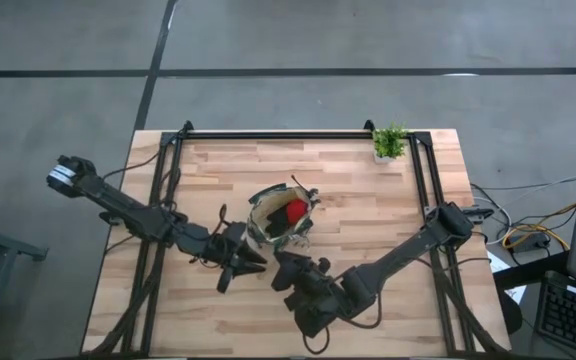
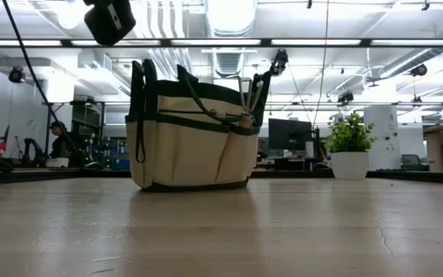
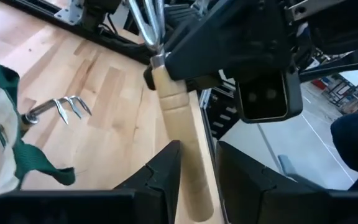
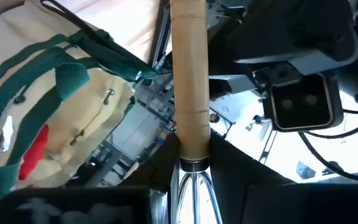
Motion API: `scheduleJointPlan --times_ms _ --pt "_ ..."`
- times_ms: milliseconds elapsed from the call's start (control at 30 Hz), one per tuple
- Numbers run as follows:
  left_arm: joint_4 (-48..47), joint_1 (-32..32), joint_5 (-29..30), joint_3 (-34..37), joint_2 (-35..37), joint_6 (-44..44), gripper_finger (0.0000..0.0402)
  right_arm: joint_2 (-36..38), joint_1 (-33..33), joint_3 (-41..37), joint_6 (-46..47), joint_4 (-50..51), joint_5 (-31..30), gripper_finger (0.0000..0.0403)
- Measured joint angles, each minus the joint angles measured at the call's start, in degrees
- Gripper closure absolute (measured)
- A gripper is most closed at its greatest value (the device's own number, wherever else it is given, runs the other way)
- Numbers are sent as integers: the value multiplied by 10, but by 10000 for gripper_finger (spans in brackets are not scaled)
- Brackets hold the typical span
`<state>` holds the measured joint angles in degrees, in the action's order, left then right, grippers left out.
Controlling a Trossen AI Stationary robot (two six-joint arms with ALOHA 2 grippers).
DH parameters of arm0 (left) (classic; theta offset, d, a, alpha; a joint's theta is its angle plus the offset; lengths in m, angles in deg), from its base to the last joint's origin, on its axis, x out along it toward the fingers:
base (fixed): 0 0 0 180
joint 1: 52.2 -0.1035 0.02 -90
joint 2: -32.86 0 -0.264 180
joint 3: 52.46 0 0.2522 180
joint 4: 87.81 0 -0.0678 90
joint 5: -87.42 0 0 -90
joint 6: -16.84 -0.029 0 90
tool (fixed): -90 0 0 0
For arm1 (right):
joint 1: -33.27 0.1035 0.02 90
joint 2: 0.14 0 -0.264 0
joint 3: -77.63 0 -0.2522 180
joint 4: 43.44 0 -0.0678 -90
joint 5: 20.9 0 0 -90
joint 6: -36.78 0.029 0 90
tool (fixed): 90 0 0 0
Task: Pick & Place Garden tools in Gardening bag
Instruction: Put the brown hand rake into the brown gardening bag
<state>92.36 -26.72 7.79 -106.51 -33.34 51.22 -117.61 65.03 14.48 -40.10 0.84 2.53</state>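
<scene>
The tan gardening bag (image 1: 282,216) with green trim stands upright on its base in the middle of the table, and also shows in the low view (image 2: 192,135). A red glove-like item (image 1: 294,210) and a metal fork (image 3: 67,107) sit in it. Just near of the bag, my two grippers face each other over a wooden-handled tool (image 3: 178,118). My right gripper (image 4: 194,171) is shut on it. My left gripper (image 3: 196,163) is open, with its fingers on either side of the handle's free end; a narrow gap shows beside one finger. My right gripper pinches the tool between its two fingers at the metal collar (image 4: 194,163), where the wooden handle meets the prongs. It comes about level from the table's right. The handle (image 4: 188,74) runs straight on past the fingertips toward my left gripper. The tool is clear of the table.
A small potted green plant (image 1: 389,143) stands at the far right corner, well away from both arms. Black rails (image 1: 268,134) frame the table's far and side edges. Bare wood lies left and right of the bag.
</scene>
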Motion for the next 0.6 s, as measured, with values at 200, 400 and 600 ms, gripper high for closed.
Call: scheduleJointPlan --times_ms 200,400,600 --pt "2 0 4 -2 -16 9 296 0 -6 8 0 -1 1 339" --pt "13 1 8 -2 -23 -4 296 0 -5 8 -3 -6 6 339" --pt "16 1 11 -2 -23 -10 295 0 -10 7 -12 -9 8 339"
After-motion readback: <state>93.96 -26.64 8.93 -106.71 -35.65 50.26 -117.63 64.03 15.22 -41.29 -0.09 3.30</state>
